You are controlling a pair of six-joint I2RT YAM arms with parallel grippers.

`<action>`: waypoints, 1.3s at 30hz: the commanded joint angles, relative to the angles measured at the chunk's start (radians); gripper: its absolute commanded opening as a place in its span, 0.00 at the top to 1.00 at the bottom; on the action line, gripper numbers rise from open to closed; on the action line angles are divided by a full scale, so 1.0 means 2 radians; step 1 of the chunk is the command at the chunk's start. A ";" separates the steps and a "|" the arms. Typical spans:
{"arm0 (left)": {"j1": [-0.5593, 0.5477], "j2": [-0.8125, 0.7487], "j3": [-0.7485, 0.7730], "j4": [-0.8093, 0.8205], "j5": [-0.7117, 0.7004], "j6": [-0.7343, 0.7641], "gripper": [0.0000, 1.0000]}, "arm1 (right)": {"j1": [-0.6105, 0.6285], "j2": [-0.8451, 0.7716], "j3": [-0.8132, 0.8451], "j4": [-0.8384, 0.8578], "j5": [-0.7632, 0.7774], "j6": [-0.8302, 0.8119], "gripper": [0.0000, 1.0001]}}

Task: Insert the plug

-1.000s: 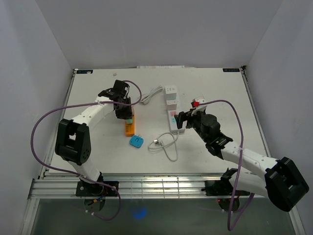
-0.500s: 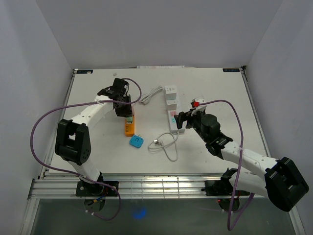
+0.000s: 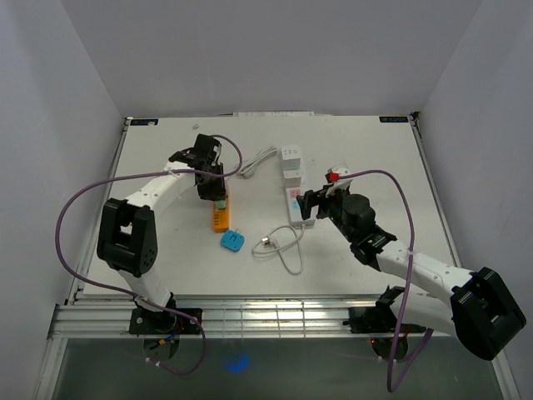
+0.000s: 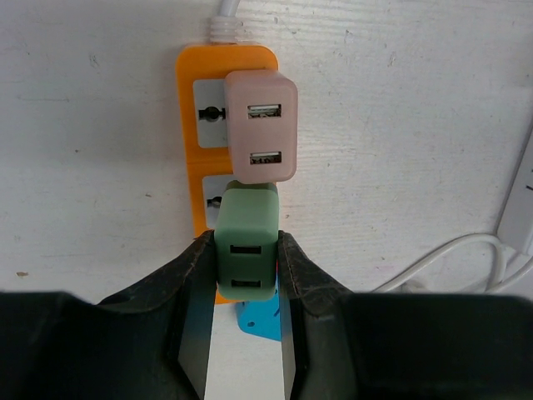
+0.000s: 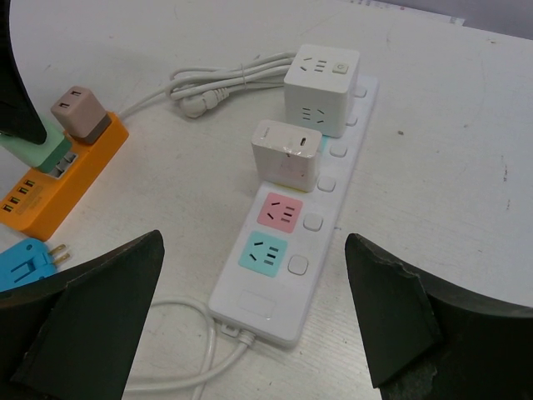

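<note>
My left gripper [image 4: 246, 254] is shut on a green plug [image 4: 246, 242], a small USB charger, held by its sides over the orange power strip [image 4: 200, 125]. The green plug touches a pink plug [image 4: 261, 136] that sits in the strip's far socket. Its prongs are hidden, so I cannot tell how deep it sits. From above, the left gripper [image 3: 211, 185] hangs over the orange strip [image 3: 219, 217]. My right gripper [image 5: 254, 250] stands open above the near end of a white power strip [image 5: 279, 292], holding nothing.
A blue plug [image 3: 232, 242] lies on the table beside the orange strip's near end. The white strip [image 3: 296, 198] carries a white cube adapter [image 5: 323, 77] and a white plug [image 5: 286, 154]. A white cable [image 3: 283, 246] loops in front of it.
The left wrist has shifted slightly away from the arm bases while keeping its grip on the green plug. The right arm has not moved.
</note>
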 commanded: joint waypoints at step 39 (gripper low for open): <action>-0.051 -0.005 -0.020 -0.008 -0.091 -0.005 0.87 | -0.011 0.001 -0.002 0.026 -0.014 0.012 0.05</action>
